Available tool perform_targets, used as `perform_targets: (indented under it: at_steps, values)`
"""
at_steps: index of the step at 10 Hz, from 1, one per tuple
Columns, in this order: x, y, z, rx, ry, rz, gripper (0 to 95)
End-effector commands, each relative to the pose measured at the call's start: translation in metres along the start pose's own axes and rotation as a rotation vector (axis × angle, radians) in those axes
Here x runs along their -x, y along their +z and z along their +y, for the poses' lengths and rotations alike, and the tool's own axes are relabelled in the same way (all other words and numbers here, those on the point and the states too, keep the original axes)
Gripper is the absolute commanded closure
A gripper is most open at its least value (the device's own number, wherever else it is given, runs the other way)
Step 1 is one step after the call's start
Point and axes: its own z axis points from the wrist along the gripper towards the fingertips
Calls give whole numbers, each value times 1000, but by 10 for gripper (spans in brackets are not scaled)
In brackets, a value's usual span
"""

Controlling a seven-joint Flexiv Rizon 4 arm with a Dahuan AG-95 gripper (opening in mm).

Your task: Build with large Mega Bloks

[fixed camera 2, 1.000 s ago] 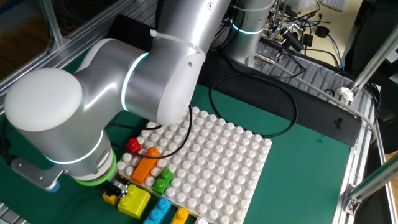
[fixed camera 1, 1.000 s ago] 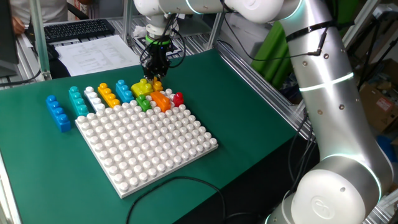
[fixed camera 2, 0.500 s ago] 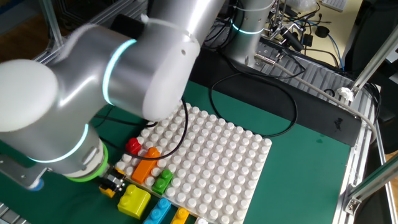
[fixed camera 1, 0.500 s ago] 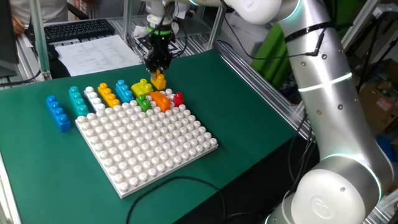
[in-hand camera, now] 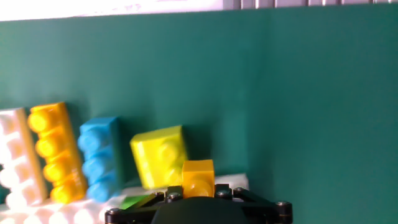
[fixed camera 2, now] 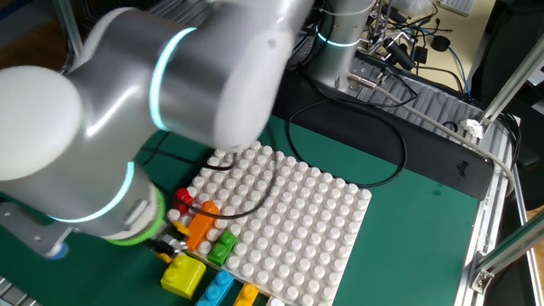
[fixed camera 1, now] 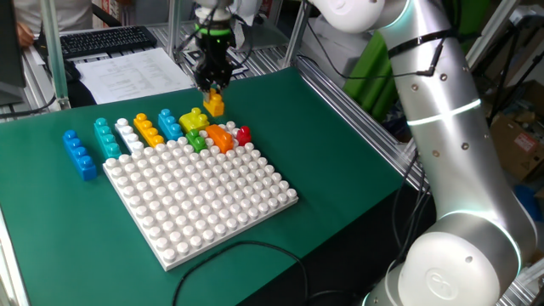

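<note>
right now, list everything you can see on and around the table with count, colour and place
baseplate: one, white, studded, mid-table
long blue block: one, on the mat left of the baseplate
teal block: one, next in the row
white block: one, beside the teal
orange-yellow long block: one, next in the row
light blue block: one, next
yellow square block: one, at the row's end
green block: one, small, baseplate edge
orange block: one, baseplate edge
red block: one, small, baseplate corner
small yellow-orange block: one, lifted, in the fingers
papers: white, behind the mat
keyboard: one, black, behind
gripper: one, black, above the row
</note>
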Motion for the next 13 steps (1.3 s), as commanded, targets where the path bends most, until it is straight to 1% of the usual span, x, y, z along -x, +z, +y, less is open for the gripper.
perform_targets:
  at_steps: [1, 3, 5, 6, 9, 10, 11, 12, 13]
  values:
    - [-16, -1, 15, 1, 31, 1, 950]
    - [-35, -3, 36, 0, 74, 12, 950]
    - [-47, -3, 50, -2, 94, 15, 950]
    - [-52, -1, 57, -5, 101, 12, 950]
    - [-62, 11, 79, -4, 111, 12, 950]
    - [-65, 15, 88, -6, 94, 11, 950]
    - [-64, 20, 94, 8, 71, 11, 950]
    - [-63, 22, 96, 8, 51, 11, 950]
    - [-63, 22, 97, 16, 34, 11, 950]
